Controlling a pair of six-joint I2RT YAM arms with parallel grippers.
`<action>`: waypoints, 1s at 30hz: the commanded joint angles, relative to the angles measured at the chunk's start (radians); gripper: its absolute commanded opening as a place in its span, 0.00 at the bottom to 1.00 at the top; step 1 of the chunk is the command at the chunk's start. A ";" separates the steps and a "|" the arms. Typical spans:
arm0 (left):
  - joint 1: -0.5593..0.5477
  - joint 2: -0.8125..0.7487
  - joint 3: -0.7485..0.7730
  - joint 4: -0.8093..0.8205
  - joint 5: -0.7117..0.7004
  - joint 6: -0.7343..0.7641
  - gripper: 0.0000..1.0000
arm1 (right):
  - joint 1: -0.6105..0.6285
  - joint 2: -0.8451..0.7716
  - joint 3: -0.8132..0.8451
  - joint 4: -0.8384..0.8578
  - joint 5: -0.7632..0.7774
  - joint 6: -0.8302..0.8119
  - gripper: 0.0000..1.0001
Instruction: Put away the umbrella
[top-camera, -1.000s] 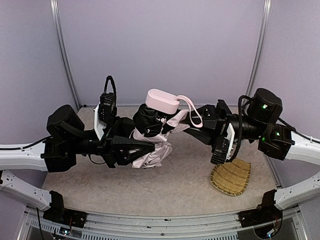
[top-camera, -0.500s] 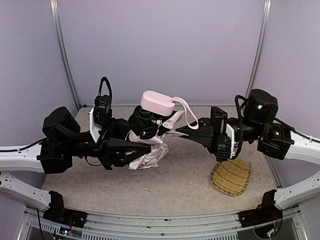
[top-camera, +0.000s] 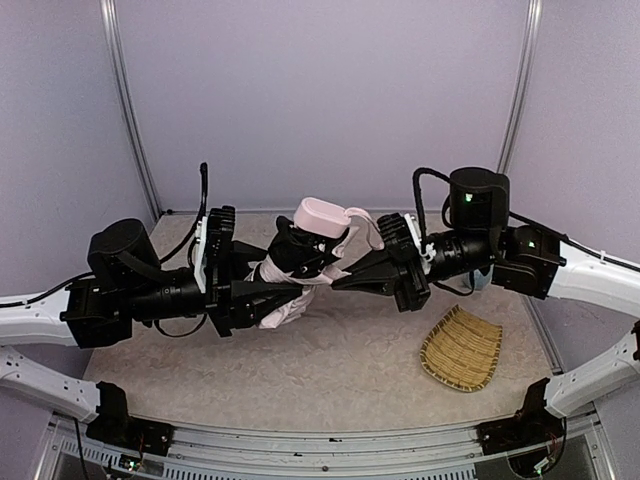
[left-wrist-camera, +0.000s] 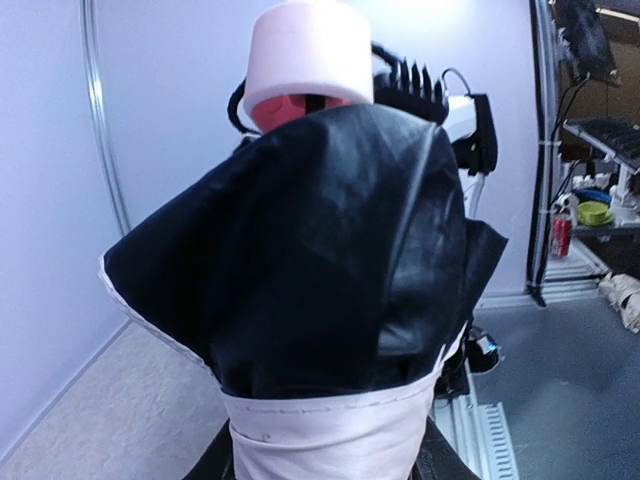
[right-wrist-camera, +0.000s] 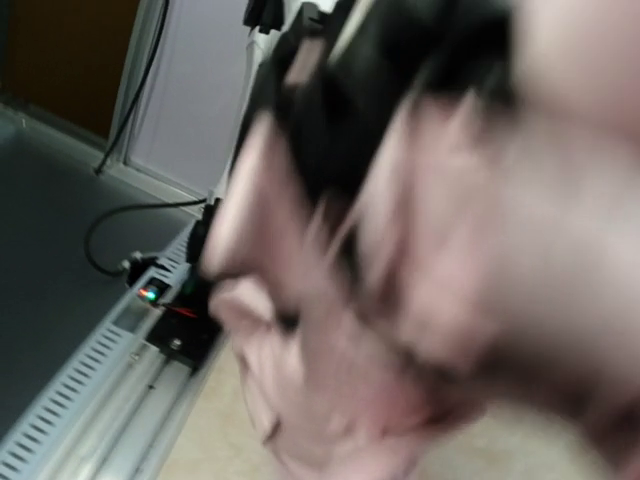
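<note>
The woven straw tray (top-camera: 462, 347) lies on the desk (top-camera: 330, 375) at the right, under the right arm (top-camera: 520, 262). It lies flat, and only its own weave shows inside it. It sits well apart from the umbrella (top-camera: 298, 262).

The umbrella is held up off the desk in the middle of the overhead view, between the two arms. It is a bunched bundle of black lining and pale pink fabric. Its pale pink handle (top-camera: 322, 216) sits on top, and a pink wrist strap (top-camera: 366, 226) loops off toward the right arm.

The left arm (top-camera: 150, 295) reaches in from the left, and the left jaws are clamped on the lower pink fabric of the bundle. The left wrist camera shows that fabric (left-wrist-camera: 330, 440) pinched between the two dark fingers at the bottom edge. The black lining (left-wrist-camera: 320, 250) billows above it, and the handle (left-wrist-camera: 308, 50) is at the top.

The right jaws come in from the right, and their tapered tips touch the umbrella's side just below the strap. The right wrist view is a blur of pink and black cloth (right-wrist-camera: 450, 250). These jaws are closed, but the overhead view is too small to show whether they are pinching the fabric.
</note>
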 joint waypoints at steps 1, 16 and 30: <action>0.001 -0.023 0.056 -0.100 -0.176 0.113 0.00 | -0.009 -0.041 0.001 -0.028 -0.049 0.186 0.00; -0.045 0.090 0.052 0.052 -0.412 0.105 0.00 | 0.043 0.068 0.030 0.058 0.074 0.222 0.00; -0.050 0.192 0.053 0.021 -0.624 0.136 0.00 | 0.053 0.060 0.032 0.183 -0.091 0.228 0.04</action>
